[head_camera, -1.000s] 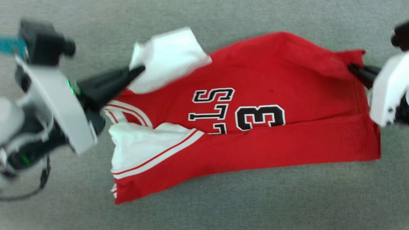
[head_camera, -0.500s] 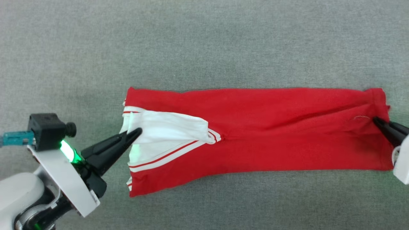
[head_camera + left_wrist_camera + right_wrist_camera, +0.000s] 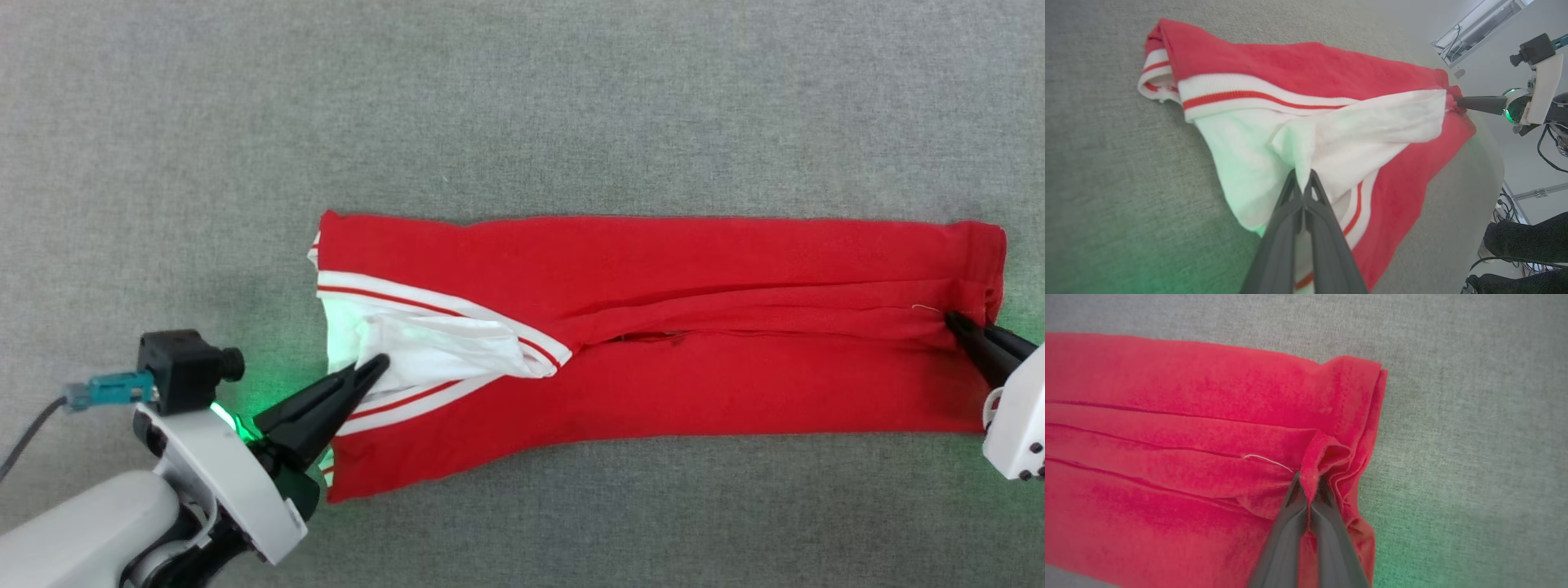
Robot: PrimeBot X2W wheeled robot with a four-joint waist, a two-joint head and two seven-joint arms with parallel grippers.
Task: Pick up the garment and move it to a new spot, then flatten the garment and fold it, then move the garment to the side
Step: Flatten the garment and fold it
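Observation:
The red garment (image 3: 653, 327) lies folded lengthwise into a long band on the grey surface, its white sleeve (image 3: 433, 347) and striped trim at the left end. My left gripper (image 3: 377, 365) is shut on a pinch of the white sleeve (image 3: 1331, 139) at that end. At the far right my right gripper (image 3: 953, 320) is shut on a red fold at the hem (image 3: 1327, 453). In the left wrist view the garment (image 3: 1298, 69) stretches away to the right gripper (image 3: 1457, 102). The fold line runs along the middle of the band.
Grey fabric surface (image 3: 522, 106) spreads all around the garment. The left wrist view shows the surface's far edge (image 3: 1490, 163), with cables and dark shapes (image 3: 1527, 241) beyond it. Green light from both wrists tints the cloth.
The raised far half, with the sleeve and hem corner, came down and toward me over the printed front, hiding the lettering; both grippers then drew slightly nearer, still holding.

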